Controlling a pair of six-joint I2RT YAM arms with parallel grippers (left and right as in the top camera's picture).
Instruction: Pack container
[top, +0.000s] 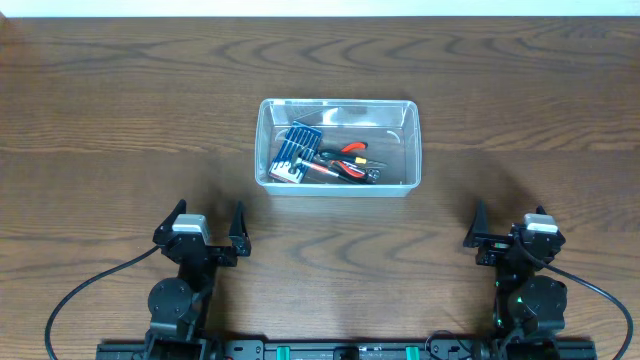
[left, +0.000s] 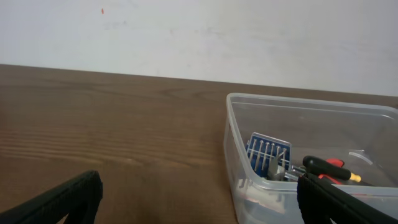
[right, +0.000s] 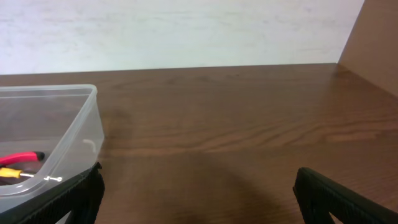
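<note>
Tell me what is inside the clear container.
Inside the container: a blue case of screwdriver bits at its left, and red- and black-handled hand tools piled beside it. The tools overlap, so their count and whatever lies beneath them cannot be seen.

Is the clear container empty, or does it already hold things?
Not empty: the container holds a blue bit case and red-handled tools on its bottom.

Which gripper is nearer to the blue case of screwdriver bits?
Left. The left gripper is toward the robot and left of the blue case; the right gripper is farther, past the container's opposite end.
</note>
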